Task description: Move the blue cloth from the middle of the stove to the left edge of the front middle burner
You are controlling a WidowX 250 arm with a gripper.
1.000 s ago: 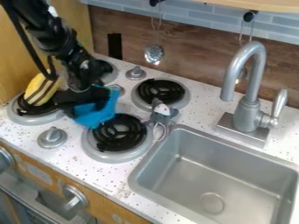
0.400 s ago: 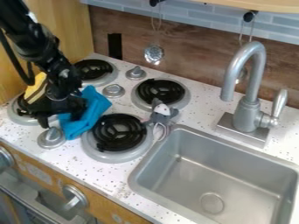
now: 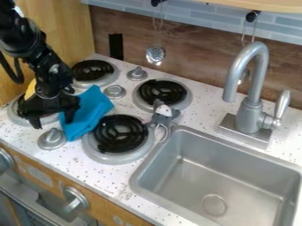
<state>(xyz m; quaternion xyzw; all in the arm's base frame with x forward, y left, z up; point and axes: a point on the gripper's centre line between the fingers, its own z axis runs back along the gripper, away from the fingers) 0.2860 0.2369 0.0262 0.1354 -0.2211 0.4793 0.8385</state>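
Observation:
The black gripper [image 3: 53, 124] hangs low over the left front burner, open, its two fingers spread apart. Just right of it a crumpled blue cloth [image 3: 89, 113] lies on the counter between the burners and knobs, with one finger beside or over its left edge; whether they touch I cannot tell. Behind the arm, a yellow toy [image 3: 30, 89] is mostly hidden at the left burner. A grey mouse toy [image 3: 164, 113] lies between the right burners and the sink.
Around the cloth are the front burner [image 3: 121, 134], the back burners [image 3: 162, 91] and the metal knobs [image 3: 52, 138]. The sink [image 3: 215, 176] and tall faucet [image 3: 251, 101] stand at the right, a wooden wall [image 3: 62, 33] at the left.
From the blue cloth my gripper has moved left, and its fingers have opened. The cloth shifted left and toward the front, and now lies released. More of the back left burner shows.

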